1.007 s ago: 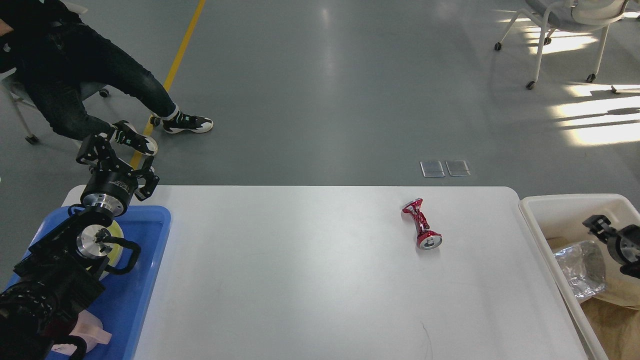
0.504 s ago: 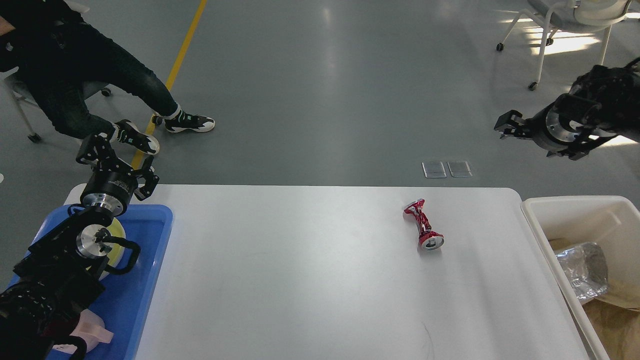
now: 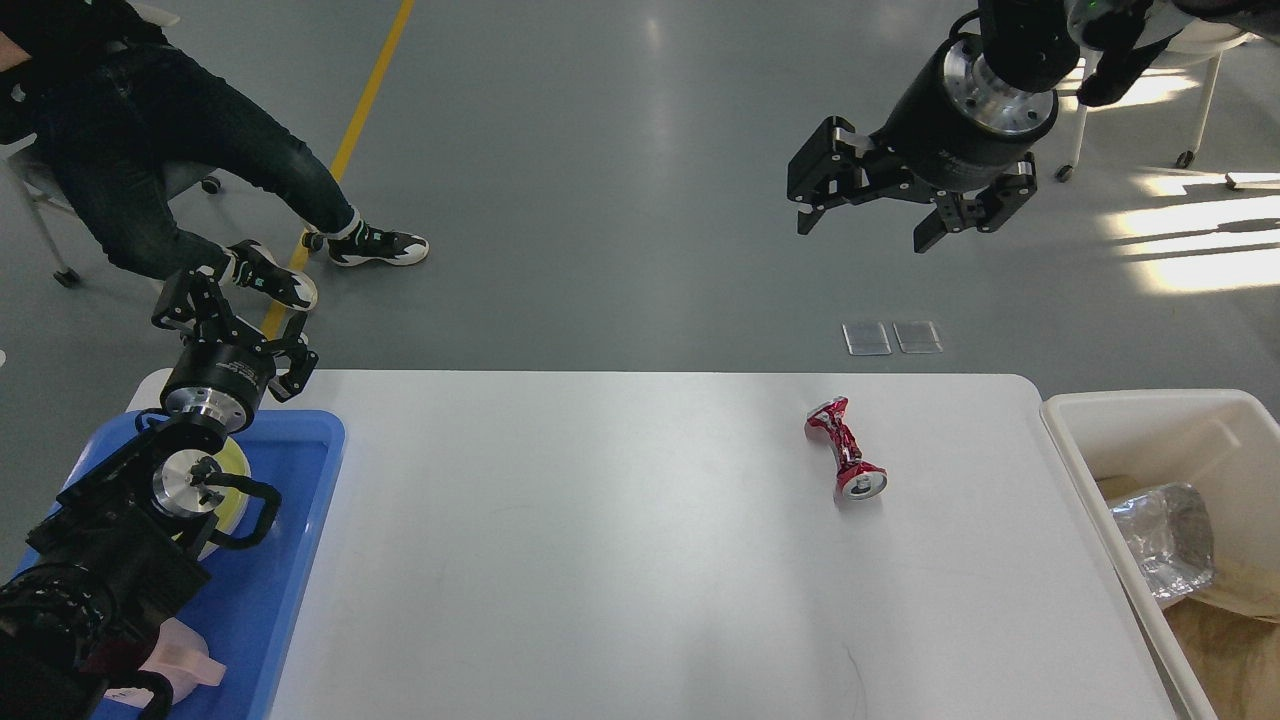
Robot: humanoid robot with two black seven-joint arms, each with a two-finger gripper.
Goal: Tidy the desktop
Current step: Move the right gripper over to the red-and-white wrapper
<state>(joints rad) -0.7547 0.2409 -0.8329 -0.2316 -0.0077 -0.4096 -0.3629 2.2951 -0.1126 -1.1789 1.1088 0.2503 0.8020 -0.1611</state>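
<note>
The white desktop (image 3: pixel 600 540) fills the lower middle of the head view. A crushed red can (image 3: pixel 845 460) lies on its right part. My right gripper (image 3: pixel 865 228) hangs open high above and behind the can, with nothing between its fingers. Over the back left corner of the desktop, above the blue tray (image 3: pixel 290 530), my left gripper (image 3: pixel 238 325) is open and empty.
A white bin (image 3: pixel 1130 410) at the right edge holds crumpled foil (image 3: pixel 1165 540) and brown paper. The blue tray carries a yellow-white item and a pink one. A seated person's legs (image 3: pixel 200 170) are behind the left corner. A chair (image 3: pixel 1130 60) stands far right.
My right arm has risen out of the white bin and swung up and left, now hanging above the far side of the desktop. The left arm and the can have not moved.
</note>
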